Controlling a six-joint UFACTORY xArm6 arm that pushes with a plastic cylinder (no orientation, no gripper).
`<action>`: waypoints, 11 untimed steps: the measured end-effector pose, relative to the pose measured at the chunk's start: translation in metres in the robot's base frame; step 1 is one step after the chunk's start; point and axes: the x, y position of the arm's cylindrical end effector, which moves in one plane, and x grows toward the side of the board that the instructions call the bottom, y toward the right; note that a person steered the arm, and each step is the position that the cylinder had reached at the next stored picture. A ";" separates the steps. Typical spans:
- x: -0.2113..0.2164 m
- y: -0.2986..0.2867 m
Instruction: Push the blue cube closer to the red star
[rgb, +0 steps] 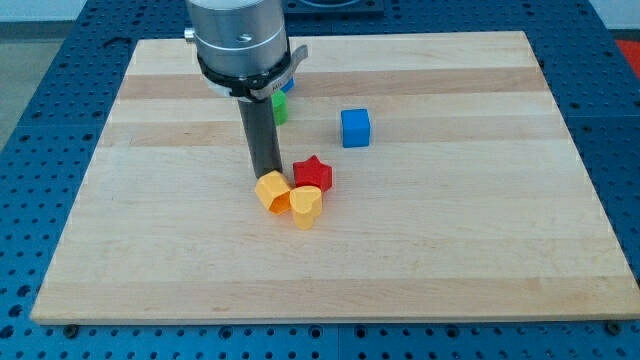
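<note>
Tip (266, 176) by red star (312, 172), blue cube (355, 128) apart.

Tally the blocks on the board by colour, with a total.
Blue: 1 clear, the blue cube; a blue sliver beside the arm may be another
Red: 1, red star
Yellow: 2, yellow block, yellow heart-like block
Green: 1, green block, partly hidden by the rod
Total: 5 sure, perhaps 6
My tip is against the yellow block.
</note>
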 end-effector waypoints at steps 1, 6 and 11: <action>-0.054 0.000; -0.044 0.161; -0.046 0.155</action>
